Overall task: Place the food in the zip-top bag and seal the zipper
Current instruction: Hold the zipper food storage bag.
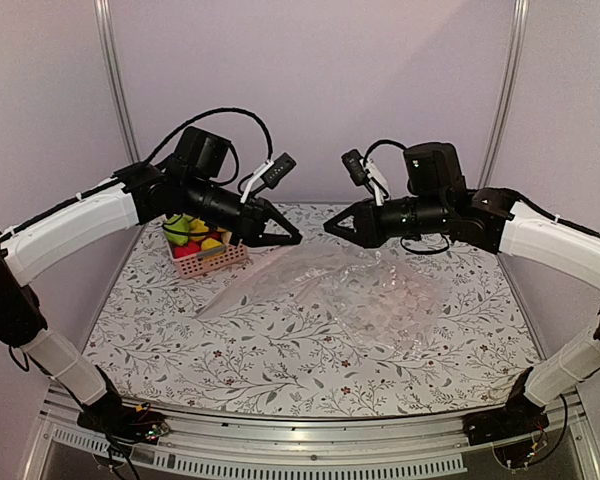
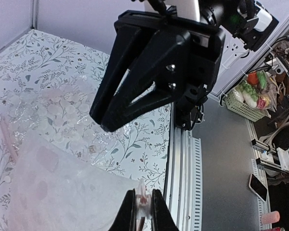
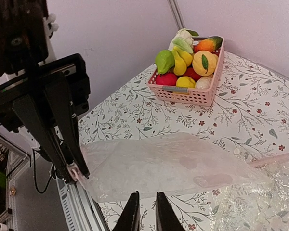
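Observation:
The zip-top bag (image 3: 168,163) hangs slack by one corner from my left gripper (image 2: 143,211), which is shut on it above the table; a pale pinkish end of the zipper (image 2: 143,195) shows between the fingers. From that corner the bag (image 1: 252,282) droops down to the tablecloth. My right gripper (image 3: 148,214) hovers just off the bag's near edge, its fingers a narrow gap apart with nothing between them. In the top view both grippers (image 1: 298,240) (image 1: 328,226) face each other, tips close. The food (image 3: 188,62) lies piled in a pink basket (image 3: 183,91).
A larger crinkled clear bag (image 1: 380,295) lies on the floral tablecloth under the right arm. The pink basket (image 1: 215,262) stands at the back left beside the left arm. Purple walls close in the back and both sides.

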`<state>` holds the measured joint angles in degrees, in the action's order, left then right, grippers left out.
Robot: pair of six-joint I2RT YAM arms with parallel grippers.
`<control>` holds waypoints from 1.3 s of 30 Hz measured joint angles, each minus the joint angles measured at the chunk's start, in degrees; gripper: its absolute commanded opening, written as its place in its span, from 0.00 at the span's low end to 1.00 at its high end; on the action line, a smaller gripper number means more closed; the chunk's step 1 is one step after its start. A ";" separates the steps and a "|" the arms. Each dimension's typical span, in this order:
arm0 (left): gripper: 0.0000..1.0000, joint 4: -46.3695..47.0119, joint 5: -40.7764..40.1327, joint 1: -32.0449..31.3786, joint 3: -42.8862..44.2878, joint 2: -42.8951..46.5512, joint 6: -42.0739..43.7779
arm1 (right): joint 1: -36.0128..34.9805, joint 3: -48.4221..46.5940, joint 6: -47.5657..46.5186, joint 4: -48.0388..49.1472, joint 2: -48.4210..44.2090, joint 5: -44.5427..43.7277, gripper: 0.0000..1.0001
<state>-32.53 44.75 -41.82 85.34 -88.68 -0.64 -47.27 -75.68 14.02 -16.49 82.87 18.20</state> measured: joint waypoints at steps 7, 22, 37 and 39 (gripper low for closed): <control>0.00 -0.02 1.57 0.00 0.00 0.00 0.00 | -0.04 0.17 -2.73 0.55 -0.33 10.14 0.50; 0.00 -0.46 5.95 0.00 0.00 0.00 0.00 | -0.13 -0.90 -5.31 0.70 2.03 19.80 0.51; 0.00 -1.25 7.34 0.00 0.00 0.00 0.02 | -1.88 -2.91 -7.32 0.68 4.44 21.40 0.25; 0.00 -1.25 7.34 0.00 0.00 0.00 0.02 | -1.92 -2.97 -7.50 0.63 4.66 21.44 0.19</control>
<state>-33.78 52.10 -41.82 85.34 -88.68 -0.62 -49.19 -78.65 6.52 -15.86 87.53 39.64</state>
